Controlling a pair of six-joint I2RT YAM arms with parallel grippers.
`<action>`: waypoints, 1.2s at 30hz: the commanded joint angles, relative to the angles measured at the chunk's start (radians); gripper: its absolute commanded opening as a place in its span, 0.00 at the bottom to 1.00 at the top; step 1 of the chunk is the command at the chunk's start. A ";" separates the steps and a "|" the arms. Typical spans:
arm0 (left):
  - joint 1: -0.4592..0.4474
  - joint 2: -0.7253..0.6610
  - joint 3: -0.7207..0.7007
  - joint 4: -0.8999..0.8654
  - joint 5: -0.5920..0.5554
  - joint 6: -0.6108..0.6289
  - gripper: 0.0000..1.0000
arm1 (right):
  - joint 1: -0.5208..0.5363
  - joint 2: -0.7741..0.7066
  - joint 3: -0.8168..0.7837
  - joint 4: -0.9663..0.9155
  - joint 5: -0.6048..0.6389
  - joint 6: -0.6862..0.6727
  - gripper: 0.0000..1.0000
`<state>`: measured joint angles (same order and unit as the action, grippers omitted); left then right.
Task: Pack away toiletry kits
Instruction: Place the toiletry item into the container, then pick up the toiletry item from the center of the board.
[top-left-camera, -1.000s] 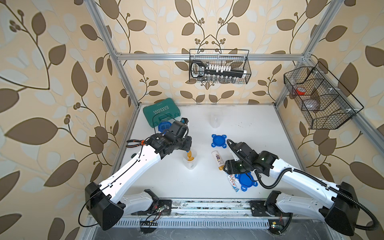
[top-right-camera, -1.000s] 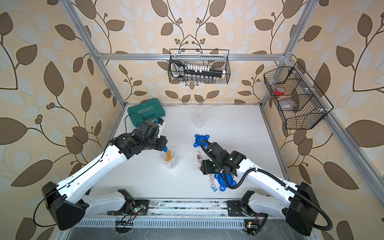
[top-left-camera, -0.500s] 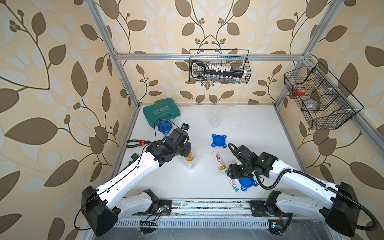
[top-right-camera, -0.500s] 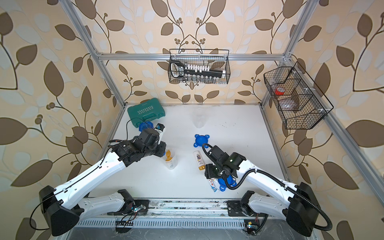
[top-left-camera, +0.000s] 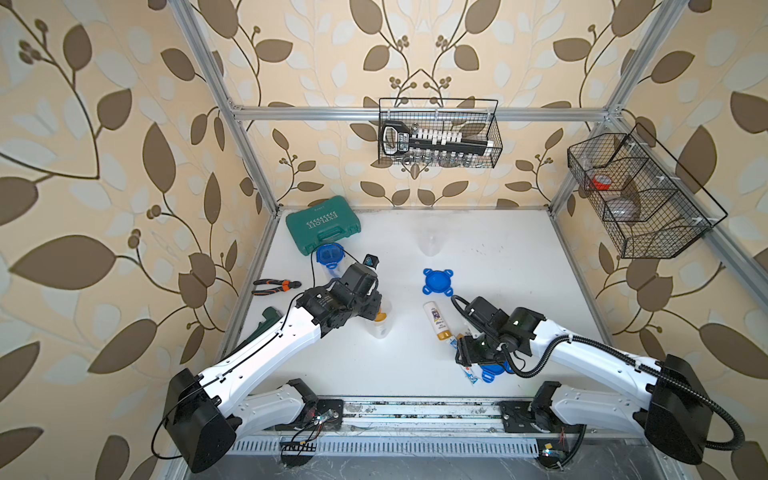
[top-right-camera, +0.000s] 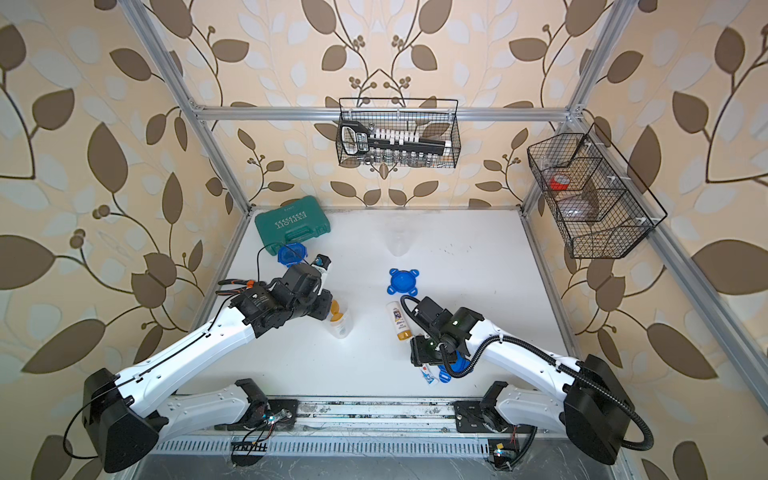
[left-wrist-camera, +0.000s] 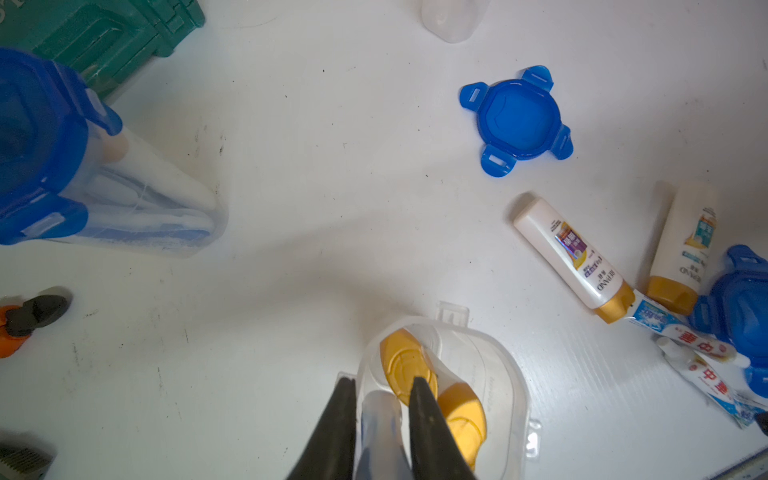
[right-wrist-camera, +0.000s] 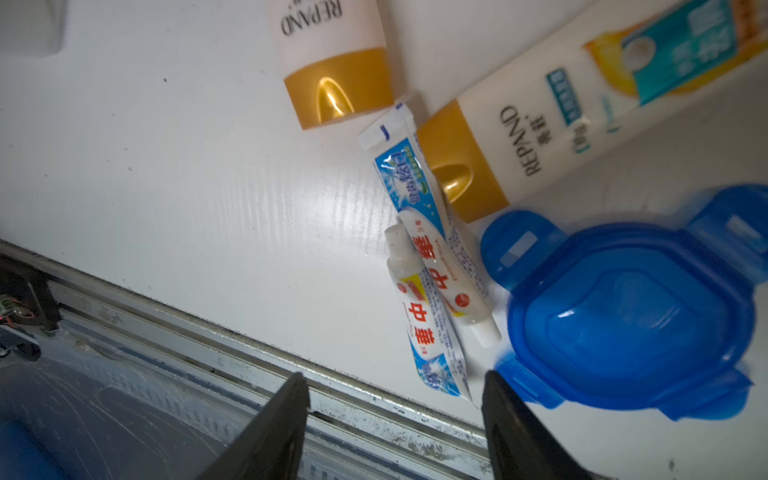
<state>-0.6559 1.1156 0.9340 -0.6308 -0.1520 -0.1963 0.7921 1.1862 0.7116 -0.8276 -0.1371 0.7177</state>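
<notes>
Poster: Plastic all over this white table (top-left-camera: 498, 291) lol. So the left gripper (left-wrist-camera: 382, 382) hangs over the open clear jar (left-wrist-camera: 503, 374), which has thin see-through walls and a rounded-square rim with little tabs. Two white bottles (left-wrist-camera: 405, 365) stand inside, glossy gold caps up. The black tapered jaws sit close on either side of a bluish toothbrush (left-wrist-camera: 380, 428) in that jar. Can't tell if they pinch it or just flank it.

Reply: Both top views bury those jaws under the wrist, so no help there. What about the other arm?

Poster: The right gripper (right-wrist-camera: 395, 376) is spread wide with nothing between the jaws. It hovers at the table's front edge, near two crinkly toothpaste tubes (right-wrist-camera: 432, 266) that overlap, just beside a glossy blue four-tab lid (right-wrist-camera: 631, 316). Two gold-capped bottles (right-wrist-camera: 540, 124) lie flat next to them. In a top view only one shows, the arm covers the other.

Reply: The wrist cams barely catch the back, though. From above there's the sealed jar (top-left-camera: 330, 259) just beside the ribbed green tool case (top-left-camera: 324, 224), an empty jar (top-left-camera: 429, 245) far back and a spare lid (top-left-camera: 437, 281) mid-table.
</notes>
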 joint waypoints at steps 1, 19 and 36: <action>-0.011 0.004 0.047 0.014 0.028 0.009 0.34 | 0.020 0.026 -0.006 -0.043 0.019 0.002 0.64; -0.011 -0.109 0.135 -0.106 0.084 -0.123 0.73 | 0.126 0.203 -0.079 0.070 0.182 0.063 0.56; -0.007 -0.097 0.251 -0.222 0.012 -0.131 0.72 | 0.173 0.209 -0.085 0.168 0.133 0.049 0.16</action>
<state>-0.6559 1.0084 1.1423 -0.8040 -0.1127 -0.3172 0.9569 1.4014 0.6811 -0.7399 0.0109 0.7620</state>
